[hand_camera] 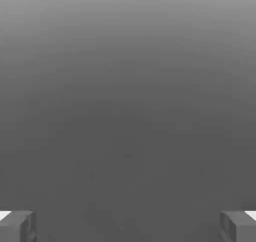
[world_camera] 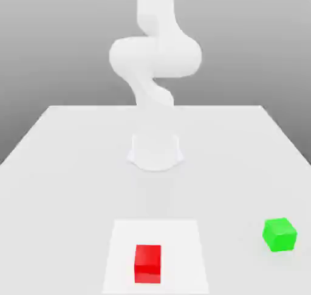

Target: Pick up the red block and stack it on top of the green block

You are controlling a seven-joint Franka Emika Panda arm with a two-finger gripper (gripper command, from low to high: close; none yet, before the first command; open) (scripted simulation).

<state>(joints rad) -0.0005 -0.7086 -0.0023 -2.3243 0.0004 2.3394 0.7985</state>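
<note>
The red block [world_camera: 148, 263] is a small bright red cube resting on a white square patch [world_camera: 121, 251] near the table's front edge. The green block [world_camera: 280, 234] is a cube of like size, sitting apart from it toward the exterior view's right, turned slightly. In the hand view my gripper [hand_camera: 128, 226] is open: its two grey fingertips [hand_camera: 17, 226] stand far apart with nothing between them, facing plain grey background. Neither block is near the fingers.
The white arm [world_camera: 155, 56] rises from its round base [world_camera: 155, 151] at the middle of the light grey table [world_camera: 67, 166]. The table's side edges run in toward the back.
</note>
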